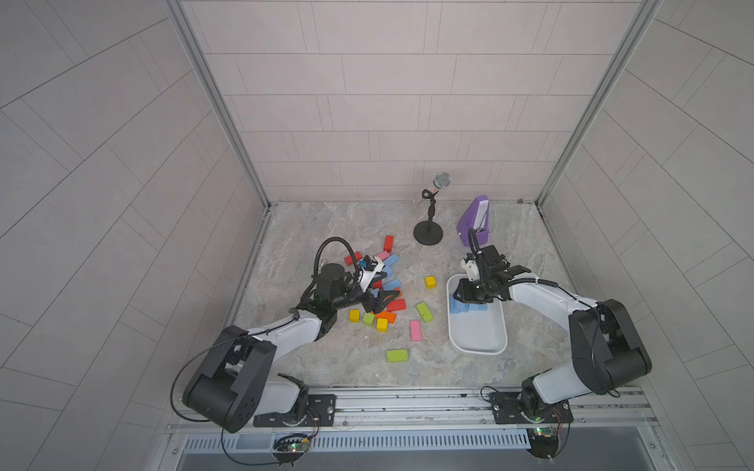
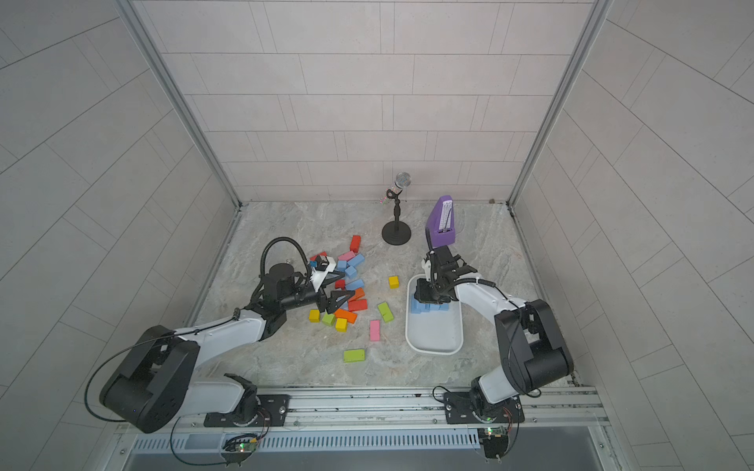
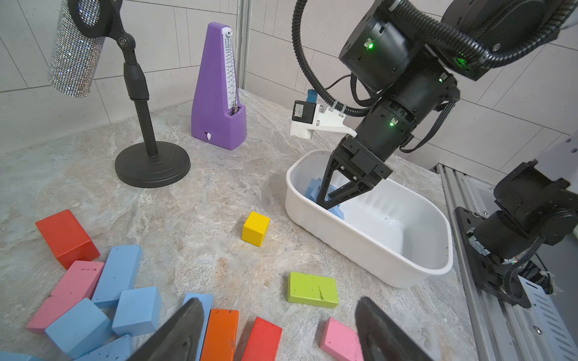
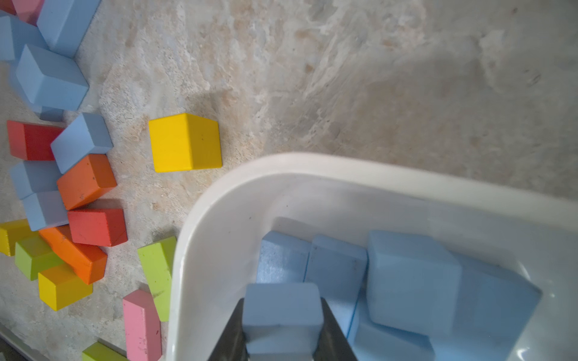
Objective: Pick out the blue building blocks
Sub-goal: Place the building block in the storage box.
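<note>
In the white tub (image 1: 477, 332), far end, right side of the tabletop (image 1: 326, 363): the right end effector (image 3: 330, 200) is down between the walls, clenched on one blue block (image 4: 281, 304). The right wrist view shows the block pinched between both fingers (image 4: 333, 340), its top face clear of them. I cannot tell whether its underside already rests on the blocks below.

Sorted: several blue blocks (image 4: 413, 281) are heaped at that same end of the tub, touching each other. The near end is bare.
Unsorted: a cluster of blue blocks (image 1: 391, 261) lies mixed into the coloured pile on the left side of the tabletop, touching pink and red neighbours.

Left end effector (image 3: 278, 312): released, fingers spread wide, holding nothing. It hovers over the near edge of the pile, with an orange brick (image 3: 220, 334) and a red brick (image 3: 262, 340) under the gap.

Step in hand (judgement): drop-off of the held block. To do it well:
- Let go low, so the block settles rather than bouncing off the heap and over the rim.
- Spread the fingers only enough to free it, since the tub wall is near one finger.
- Lift straight up before swinging away, so the fingers drag no neighbours out.
- Aim later drops toward the bare end, because the heap is tall at one end.

Left arm (judgement): its gap is over the wrong colours. It should shift toward the blue brick (image 3: 208, 308) just beside the orange one before closing.
</note>
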{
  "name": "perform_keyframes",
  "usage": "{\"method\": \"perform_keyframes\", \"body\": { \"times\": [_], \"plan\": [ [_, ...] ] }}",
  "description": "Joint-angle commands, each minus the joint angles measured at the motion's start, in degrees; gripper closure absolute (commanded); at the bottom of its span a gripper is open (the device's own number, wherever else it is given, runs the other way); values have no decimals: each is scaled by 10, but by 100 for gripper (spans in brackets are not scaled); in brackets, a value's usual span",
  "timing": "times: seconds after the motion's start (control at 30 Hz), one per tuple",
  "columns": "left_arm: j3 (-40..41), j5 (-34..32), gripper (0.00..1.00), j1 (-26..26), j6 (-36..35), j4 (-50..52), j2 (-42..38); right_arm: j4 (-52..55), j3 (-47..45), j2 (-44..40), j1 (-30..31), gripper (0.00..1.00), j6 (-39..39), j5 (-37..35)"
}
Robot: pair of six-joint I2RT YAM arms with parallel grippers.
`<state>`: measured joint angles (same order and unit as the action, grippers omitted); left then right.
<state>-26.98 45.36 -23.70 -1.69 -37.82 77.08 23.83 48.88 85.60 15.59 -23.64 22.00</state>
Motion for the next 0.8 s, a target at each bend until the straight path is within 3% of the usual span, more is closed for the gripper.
{"method": "perform_keyframes", "body": {
  "times": [0.0, 0.23, 0.53, 0.77],
  "plan": [
    [5, 10, 19, -2, 5, -34, 3, 12, 8, -2, 6, 65, -10, 11],
    [9, 15, 19, -2, 5, -43, 3, 19, 3, 0, 8, 57, -11, 21],
    [7, 13, 19, -2, 11, -42, 3, 32, 8, -6, 10, 59, -9, 36],
    [-17, -5, 19, 2, -7, 23, 11, 42, 0, -101, 10, 57, -3, 16]
  ]
}}
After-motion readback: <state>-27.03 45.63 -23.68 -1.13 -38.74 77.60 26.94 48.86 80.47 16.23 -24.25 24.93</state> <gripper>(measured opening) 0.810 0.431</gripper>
